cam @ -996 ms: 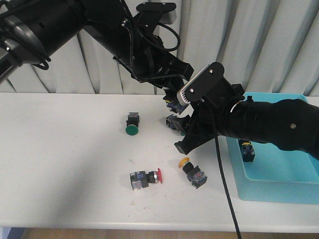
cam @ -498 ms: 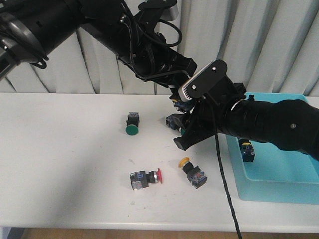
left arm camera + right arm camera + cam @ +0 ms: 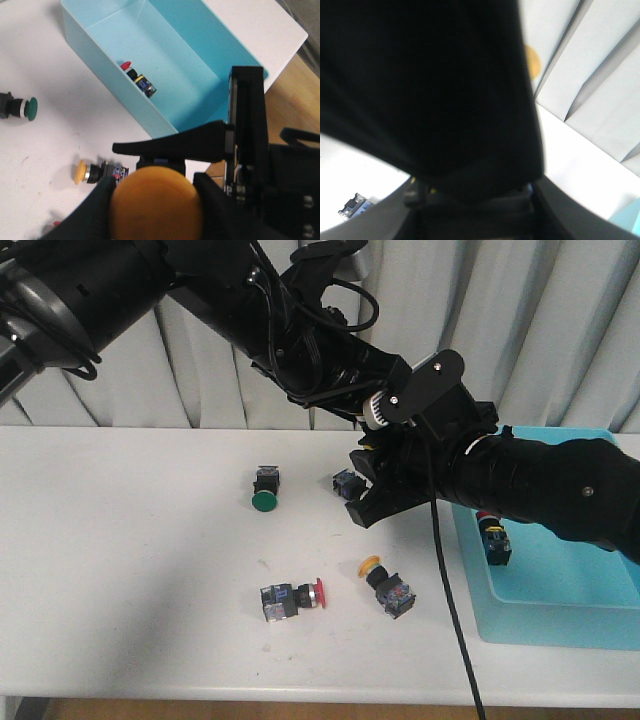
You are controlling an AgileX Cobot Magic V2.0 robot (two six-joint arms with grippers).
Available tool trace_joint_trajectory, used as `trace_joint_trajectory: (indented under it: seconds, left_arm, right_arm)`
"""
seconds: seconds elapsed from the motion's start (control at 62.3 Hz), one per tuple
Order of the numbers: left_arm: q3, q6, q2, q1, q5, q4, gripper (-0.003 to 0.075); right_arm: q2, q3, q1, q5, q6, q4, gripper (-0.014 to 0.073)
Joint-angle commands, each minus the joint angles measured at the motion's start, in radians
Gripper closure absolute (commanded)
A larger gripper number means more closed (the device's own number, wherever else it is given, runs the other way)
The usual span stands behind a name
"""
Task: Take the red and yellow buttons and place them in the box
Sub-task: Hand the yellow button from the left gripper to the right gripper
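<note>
Box (image 3: 560, 625) at desk's right edge: one red button (image 3: 136, 79) inside | left gripper (image 3: 155, 187) clamped on yellow button (image 3: 156, 202) | right gripper (image 3: 368, 498): state cannot be told | red button (image 3: 293, 598) and yellow button (image 3: 388, 586) left near desk's front edge.

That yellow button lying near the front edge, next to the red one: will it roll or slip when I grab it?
The yellow button lies on its side, and its round cap could let it pivot if nudged. The blocky body should stop a full roll and looks like the surer grip. It seems small, probably light, so it may skid on the smooth table.
</note>
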Motion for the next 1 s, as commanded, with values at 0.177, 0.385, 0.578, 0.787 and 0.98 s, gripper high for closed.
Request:
trace_joint_trajectory:
  seconds: [0.177,0.385,0.578,0.787,0.98]
  left_arm:
    - [-0.025,0.006,-0.059,-0.005,-0.054,0.003,0.0714]
    - [-0.025,-0.002,-0.059,-0.005,-0.077,0.060,0.0606]
    - [-0.025,-0.002,-0.059,-0.005,-0.081,0.117,0.0400]
    - [-0.025,-0.002,-0.059,-0.005,-0.086,0.118,0.0238]
    - [-0.027,-0.002,-0.079,-0.005,-0.106,0.131,0.0221]
  right_arm:
    - [-0.039,-0.035,-0.002,-0.074,0.006,0.013,0.0602]
    - [-0.039,-0.035,-0.002,-0.063,0.006,0.013,0.0601]
    - [-0.039,-0.035,-0.002,-0.056,0.006,0.013,0.0601]
    - [-0.039,-0.035,-0.002,-0.049,0.006,0.013,0.0601]
    - [-0.039,-0.035,-0.003,-0.041,-0.001,0.013,0.0601]
